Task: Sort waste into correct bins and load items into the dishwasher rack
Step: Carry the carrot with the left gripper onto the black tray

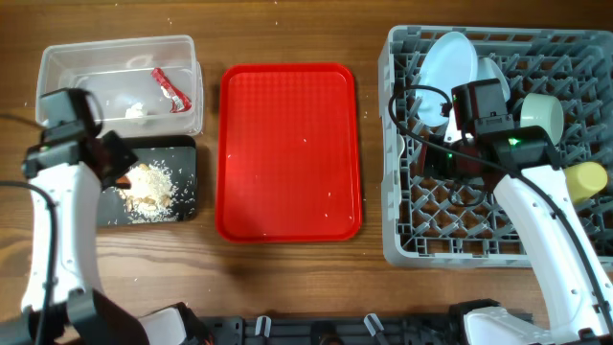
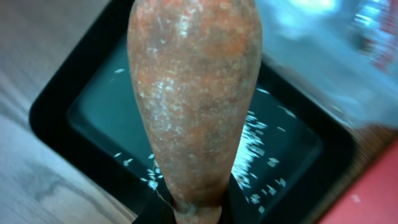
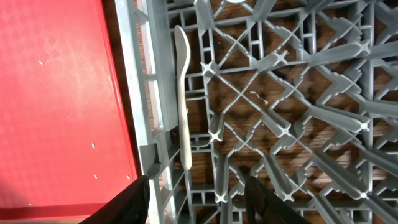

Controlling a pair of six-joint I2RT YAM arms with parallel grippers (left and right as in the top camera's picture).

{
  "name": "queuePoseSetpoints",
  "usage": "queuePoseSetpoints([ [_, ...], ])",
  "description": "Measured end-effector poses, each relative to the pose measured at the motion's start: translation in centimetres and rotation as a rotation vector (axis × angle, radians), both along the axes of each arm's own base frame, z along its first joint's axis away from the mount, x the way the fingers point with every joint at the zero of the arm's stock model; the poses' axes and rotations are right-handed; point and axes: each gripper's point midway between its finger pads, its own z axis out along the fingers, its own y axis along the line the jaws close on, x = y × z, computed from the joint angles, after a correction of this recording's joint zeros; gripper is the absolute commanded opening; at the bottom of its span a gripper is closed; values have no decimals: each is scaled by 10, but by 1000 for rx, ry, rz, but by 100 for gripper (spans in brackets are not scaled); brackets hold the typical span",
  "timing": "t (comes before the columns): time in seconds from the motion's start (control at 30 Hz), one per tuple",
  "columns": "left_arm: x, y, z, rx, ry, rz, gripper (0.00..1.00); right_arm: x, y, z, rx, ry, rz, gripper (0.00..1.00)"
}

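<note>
One piece of waste in hand: the thin orange carrot piece [image 2: 193, 106], clamped at its near end in the left gripper [image 2: 196, 216], jaws closed tight on it, long axis running straight out from the fingers. Hanging over the black tray [image 2: 56, 118] by the left edge of the bench, with pale crumbs [image 2: 255, 146] scattered on the tray floor below and just beyond the tip. Past the tray, toward the far-left corner, the clear tub [image 1: 57, 67] with the crumpled red wrapper [image 1: 170, 86] inside. Judging by this, only a release left to do for the carrot: no reach needed, merely an opening of the jaws, minding the rim on the tub side. At the right edge, the grey rack [image 1: 402, 240], with the right gripper [image 3: 198, 200] low over its left wall, part open and holding nothing. White spoon [image 3: 182, 99] lying flat along that wall, just ahead of the fingers, its length pointing away from the gripper and square to the closing line. Mid-bench between the two arms, the red tray [image 1: 287, 153].
</note>
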Motion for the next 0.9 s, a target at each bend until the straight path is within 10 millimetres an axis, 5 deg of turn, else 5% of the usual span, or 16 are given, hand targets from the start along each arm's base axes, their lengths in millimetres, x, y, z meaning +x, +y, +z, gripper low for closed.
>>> queuePoseSetpoints([
  [0.1,-15,27,-36,-72,89,135,4,0,0,0,0,0,0,50],
  [0.33,-17,30,-89,-150,205,162,4,0,0,0,0,0,0,50],
  [0.9,-18,29,-95,-159,221,169,20,0,0,0,0,0,0,50],
])
